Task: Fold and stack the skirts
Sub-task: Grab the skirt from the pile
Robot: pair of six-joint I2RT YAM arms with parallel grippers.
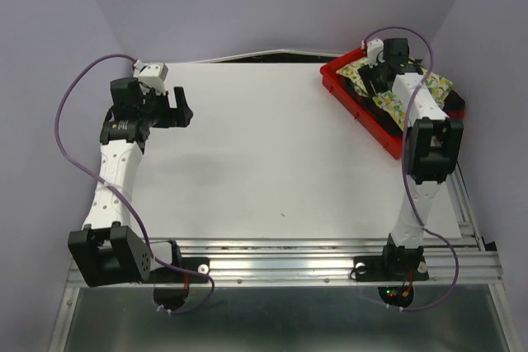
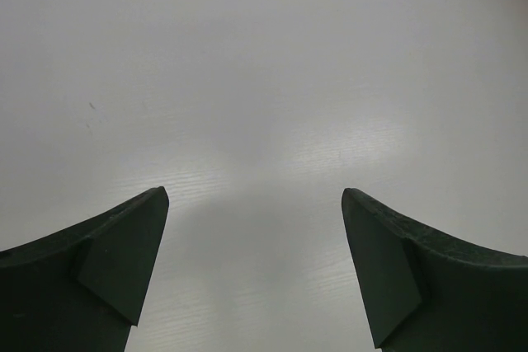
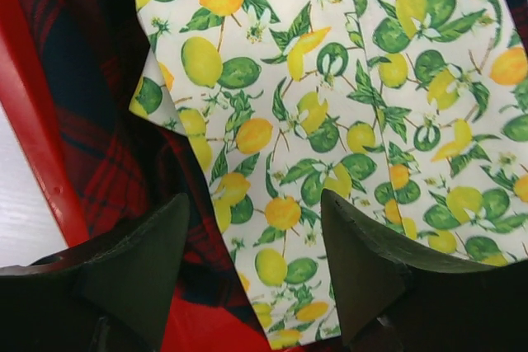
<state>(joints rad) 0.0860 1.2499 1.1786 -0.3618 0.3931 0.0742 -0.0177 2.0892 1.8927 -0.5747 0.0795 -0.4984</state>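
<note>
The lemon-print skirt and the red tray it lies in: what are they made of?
Lemon-print skirt: thin matte cloth, perhaps cotton; it folds and creases softly. Red tray: rigid plastic, it seems; smooth, faintly glossy straight rim.

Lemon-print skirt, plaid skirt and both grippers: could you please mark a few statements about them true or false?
1. The lemon-print skirt lies in the red tray. True.
2. The left gripper holds the plaid skirt. False: it is open over the bare table and holds nothing.
3. The plaid skirt lies partly under the lemon-print skirt. True.
4. The red tray sits at the table's near left corner. False: it sits at the far right.
5. The right gripper is above the lemon-print skirt, its jaws apart with nothing between them. True.
</note>
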